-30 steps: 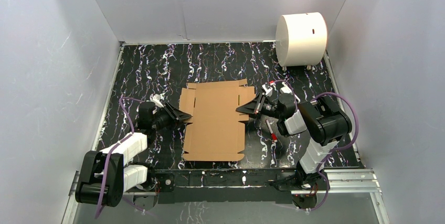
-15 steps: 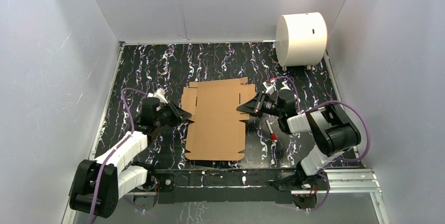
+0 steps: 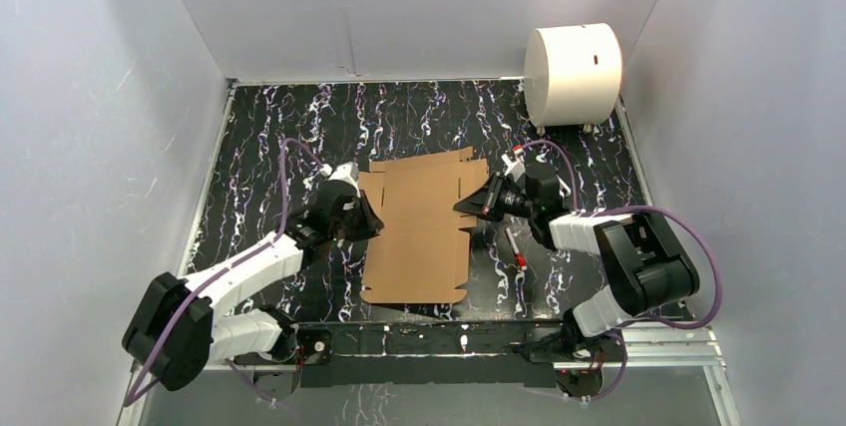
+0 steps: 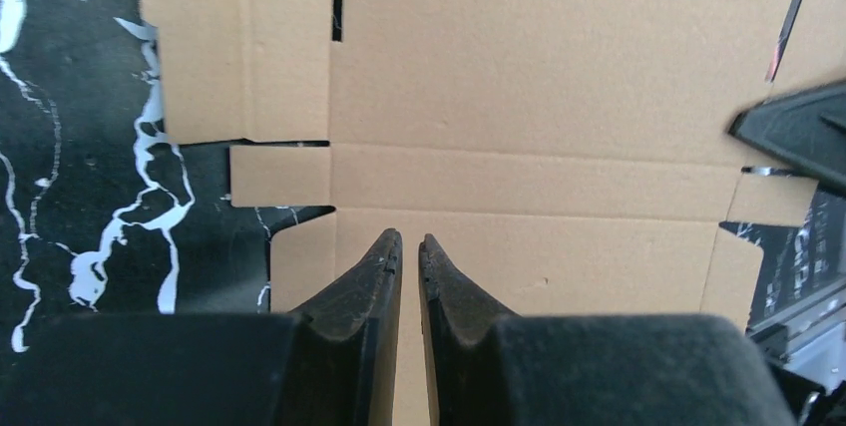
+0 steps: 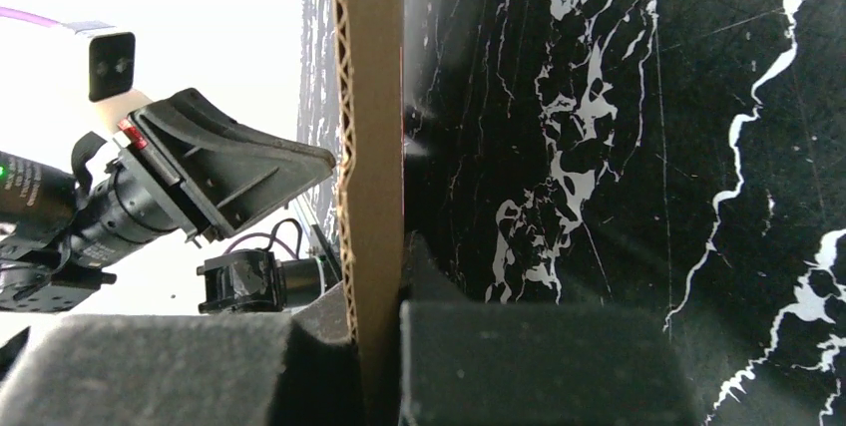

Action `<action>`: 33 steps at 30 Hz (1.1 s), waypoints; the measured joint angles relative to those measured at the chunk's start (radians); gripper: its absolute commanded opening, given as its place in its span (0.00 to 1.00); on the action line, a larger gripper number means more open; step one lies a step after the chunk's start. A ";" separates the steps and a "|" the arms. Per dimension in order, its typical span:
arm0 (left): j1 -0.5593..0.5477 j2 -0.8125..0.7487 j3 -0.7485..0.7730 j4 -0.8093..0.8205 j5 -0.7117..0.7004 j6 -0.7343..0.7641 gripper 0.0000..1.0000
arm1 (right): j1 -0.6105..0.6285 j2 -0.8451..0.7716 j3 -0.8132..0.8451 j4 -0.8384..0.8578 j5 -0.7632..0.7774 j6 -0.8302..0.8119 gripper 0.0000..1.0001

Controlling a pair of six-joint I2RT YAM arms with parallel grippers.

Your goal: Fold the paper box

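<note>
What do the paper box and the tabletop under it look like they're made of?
The paper box: corrugated cardboard, plain brown and matte; its wavy fluted edge shows in the right wrist view. The tabletop: smooth black surface with white marble-like veining, probably a printed sheet or laminate rather than stone, though the look leaves that open.

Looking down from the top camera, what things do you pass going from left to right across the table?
left gripper → paper box → right gripper → white cylinder
</note>
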 measured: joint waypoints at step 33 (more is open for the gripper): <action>0.549 0.219 0.185 -0.090 0.530 0.110 0.62 | 0.002 -0.012 0.000 0.134 -0.103 0.092 0.05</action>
